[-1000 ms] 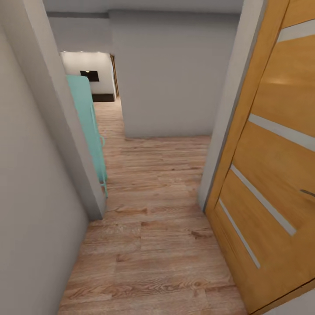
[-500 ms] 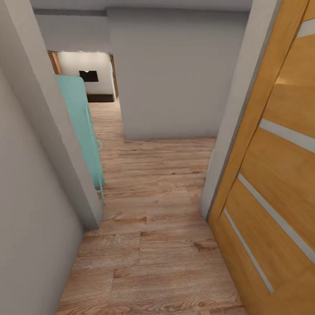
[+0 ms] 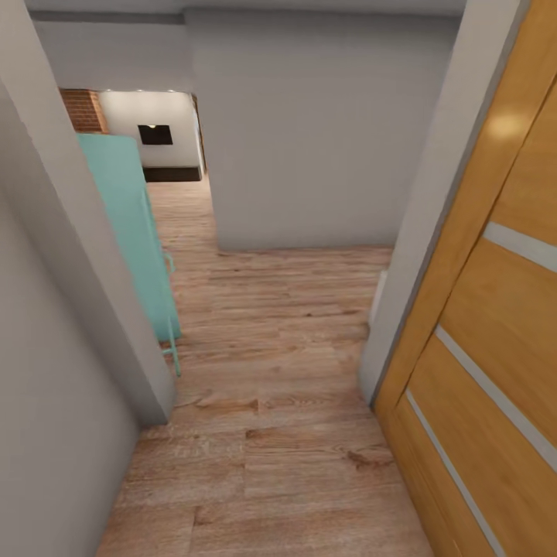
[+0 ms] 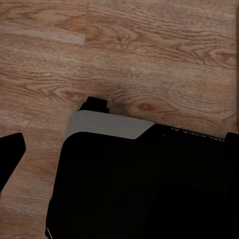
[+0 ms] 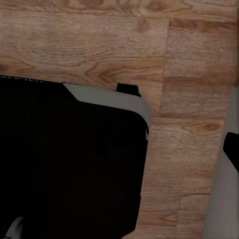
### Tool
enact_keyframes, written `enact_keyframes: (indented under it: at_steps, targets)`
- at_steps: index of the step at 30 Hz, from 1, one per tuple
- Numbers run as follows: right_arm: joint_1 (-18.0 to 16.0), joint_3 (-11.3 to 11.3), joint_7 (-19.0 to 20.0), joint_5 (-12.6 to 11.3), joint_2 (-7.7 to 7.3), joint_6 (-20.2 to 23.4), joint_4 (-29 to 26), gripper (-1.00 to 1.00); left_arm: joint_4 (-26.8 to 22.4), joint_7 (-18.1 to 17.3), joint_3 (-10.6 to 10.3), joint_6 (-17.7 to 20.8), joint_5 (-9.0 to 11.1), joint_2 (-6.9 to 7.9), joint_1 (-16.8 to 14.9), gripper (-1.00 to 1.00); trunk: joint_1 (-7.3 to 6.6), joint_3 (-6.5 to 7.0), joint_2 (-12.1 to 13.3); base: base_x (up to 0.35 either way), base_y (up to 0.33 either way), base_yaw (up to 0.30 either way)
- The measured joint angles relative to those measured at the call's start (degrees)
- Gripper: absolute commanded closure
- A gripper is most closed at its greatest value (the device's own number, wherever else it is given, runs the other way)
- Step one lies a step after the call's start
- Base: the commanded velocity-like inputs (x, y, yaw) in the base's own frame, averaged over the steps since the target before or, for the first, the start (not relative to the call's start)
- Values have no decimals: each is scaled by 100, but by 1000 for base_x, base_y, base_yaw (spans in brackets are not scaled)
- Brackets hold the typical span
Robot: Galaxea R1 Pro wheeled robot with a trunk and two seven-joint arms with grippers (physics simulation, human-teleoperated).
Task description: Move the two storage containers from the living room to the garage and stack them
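Head camera has advanced along the wood-plank hallway floor (image 3: 278,433) and turned slightly. Orange-brown door (image 3: 495,325) now sits farther right in view; its handle has passed out of frame. Beyond the teal panel (image 3: 131,232), a strip of red brick (image 3: 81,110) has come into sight. The things themselves have not moved.

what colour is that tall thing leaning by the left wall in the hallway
Light teal, or mint green. The tall panel shows best in the head view.
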Motion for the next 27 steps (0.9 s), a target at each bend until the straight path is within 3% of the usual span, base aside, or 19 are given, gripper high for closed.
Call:
enact_keyframes:
  at_steps: [27]
  targets:
    - [0,0,0,0,0,0,0,-100,0,0,1,0,0,2,0,-100,0,0,0,319,0,0]
